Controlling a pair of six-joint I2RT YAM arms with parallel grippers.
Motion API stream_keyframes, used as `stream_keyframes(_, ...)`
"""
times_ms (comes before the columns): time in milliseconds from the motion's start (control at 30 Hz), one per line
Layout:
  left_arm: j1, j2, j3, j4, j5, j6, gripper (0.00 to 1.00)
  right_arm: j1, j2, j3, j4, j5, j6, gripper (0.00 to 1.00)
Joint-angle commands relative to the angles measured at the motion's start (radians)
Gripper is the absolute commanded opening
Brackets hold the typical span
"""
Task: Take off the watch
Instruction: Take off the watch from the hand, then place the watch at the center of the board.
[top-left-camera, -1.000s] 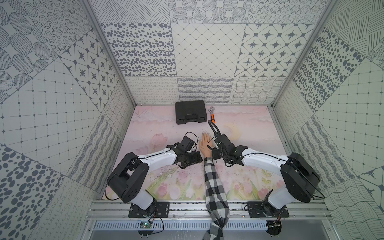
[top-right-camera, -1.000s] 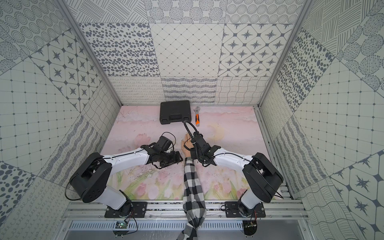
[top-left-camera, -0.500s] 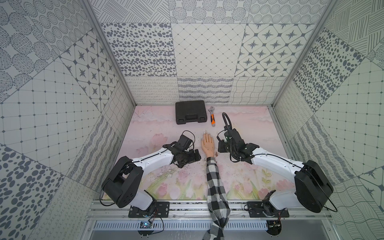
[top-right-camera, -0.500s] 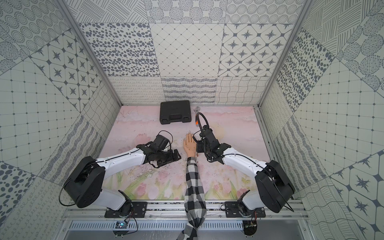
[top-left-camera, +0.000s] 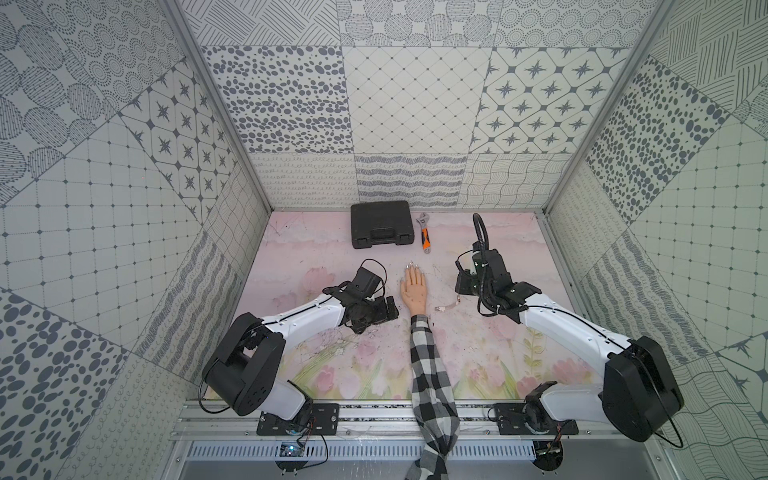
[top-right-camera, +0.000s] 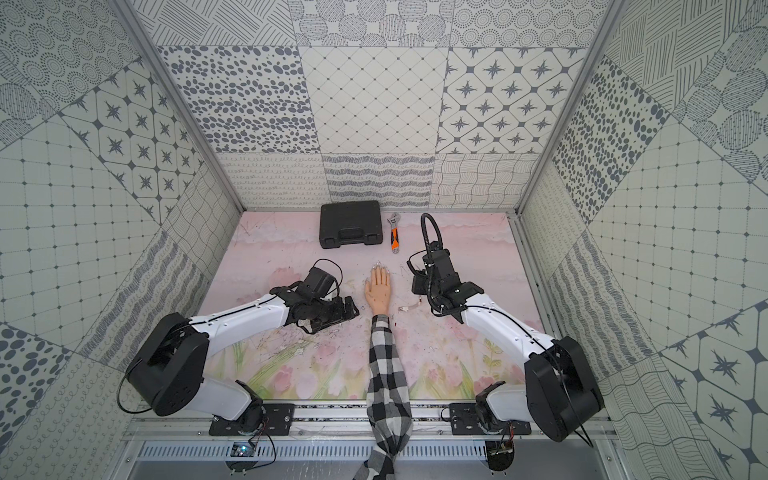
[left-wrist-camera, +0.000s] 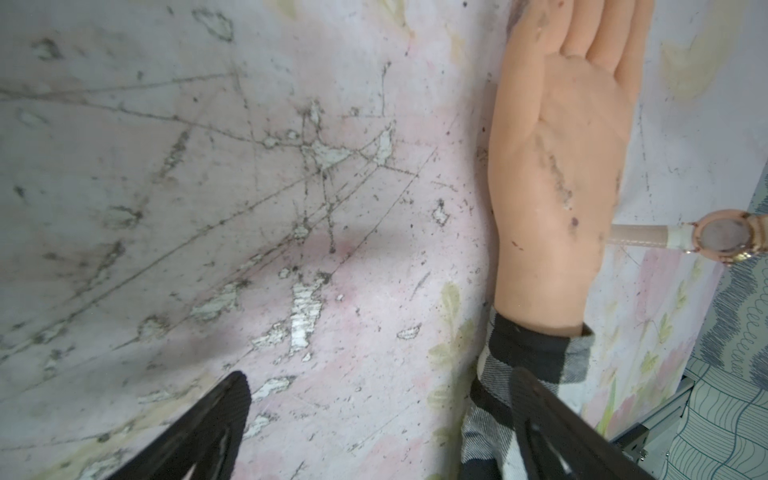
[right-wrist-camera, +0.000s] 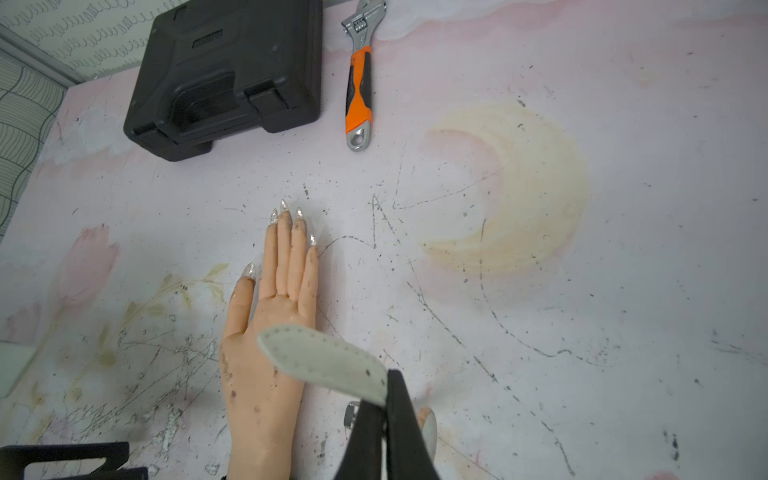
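We are looking at the watch. It is off the wrist and hanging just beside the mannequin hand, on the right arm's side. The right gripper is pinching its pale strap, jaws pressed together on it, with the round face sitting close by. We cannot tell whether the loose end is brushing the table.

We are judging the watch light and floppy, its face smooth and easy to scratch, so the strap near the face is the safest hold.

The left gripper is standing with its jaws spread wide by the checked sleeve, gripping nothing.

At the back, the black case is lying closed, its contents hidden, and the orange-handled wrench is lying just beside it.
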Motion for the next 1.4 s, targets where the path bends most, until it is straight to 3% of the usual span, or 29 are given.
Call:
stream_keyframes(0,0.010,-0.006,0.015,-0.025,-0.019,0.023,0.98,-0.050,-0.025,-0.053,0.051,-0.016,-0.028,0.00)
stream_keyframes(300,0.017,-0.007,0.031,-0.039,-0.018,0.035,0.98,-0.224,-0.163,-0.244,0.116,-0.036,0.036,0.00)
stream_keyframes(500,0.021,-0.004,0.039,-0.038,-0.018,0.040,0.98,-0.256,-0.300,-0.387,0.123,0.023,0.115,0.01)
stream_keyframes(567,0.022,-0.005,0.039,-0.040,-0.016,0.041,0.98,-0.259,-0.342,-0.423,0.102,0.063,0.145,0.08)
stream_keyframes(767,0.024,-0.026,0.033,-0.048,-0.016,0.045,0.98,-0.278,-0.507,-0.499,-0.062,0.244,0.305,0.54)
stream_keyframes(967,0.033,-0.063,0.030,-0.069,-0.022,0.049,0.98,-0.309,-0.606,-0.483,-0.261,0.351,0.428,0.82)
stream_keyframes(1067,0.042,-0.089,0.031,-0.092,-0.034,0.056,0.98,-0.316,-0.627,-0.448,-0.304,0.346,0.471,0.94)
stream_keyframes(1367,0.154,-0.246,0.090,-0.271,-0.163,0.133,0.98,-0.317,-0.612,-0.224,-0.316,0.304,0.405,0.98)
